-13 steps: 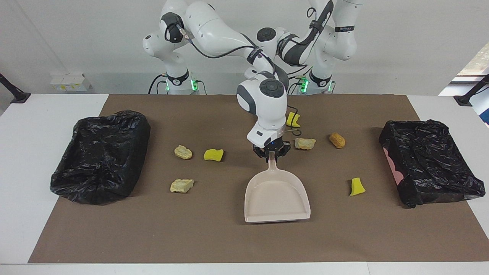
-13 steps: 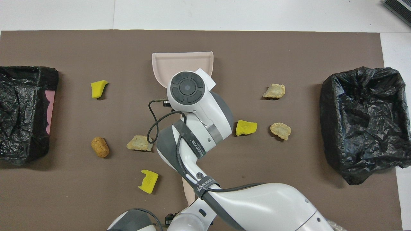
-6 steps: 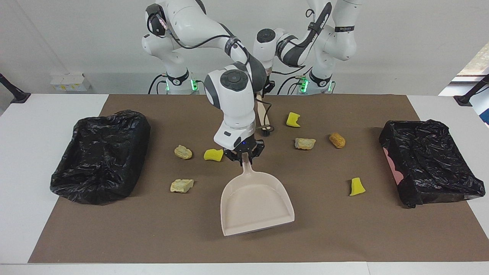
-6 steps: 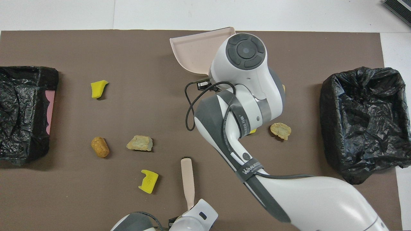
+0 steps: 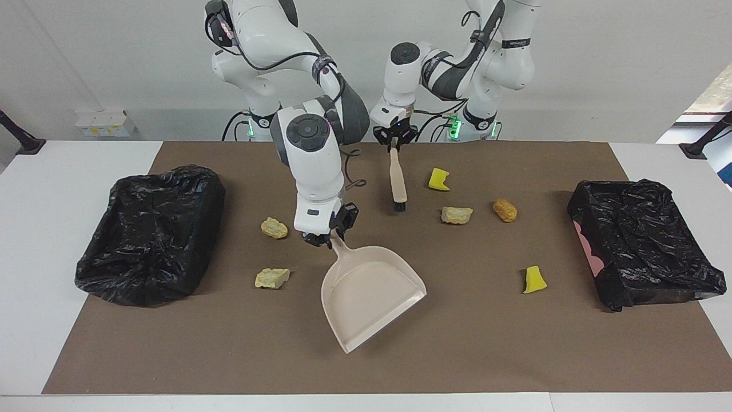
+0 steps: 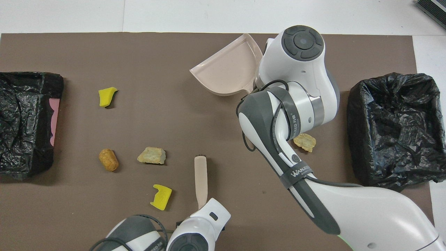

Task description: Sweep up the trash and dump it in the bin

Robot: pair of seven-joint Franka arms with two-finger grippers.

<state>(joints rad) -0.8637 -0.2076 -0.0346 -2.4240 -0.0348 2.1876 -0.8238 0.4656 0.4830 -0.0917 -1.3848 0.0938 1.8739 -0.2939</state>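
I've got the right gripper [image 5: 326, 237] clamped on the dustpan [image 5: 372, 297] handle mid-desk, left gripper [image 5: 394, 140] pinching the brush [image 5: 397, 180]; next I sweep trash [image 5: 457, 214] into the pan.

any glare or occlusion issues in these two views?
Facing view: even light, soft shadows; sheen on the black bin bags; bright window patch at the edge. Overhead view: the right arm hides the right gripper and part of the trash; the dustpan and brush stay readable.
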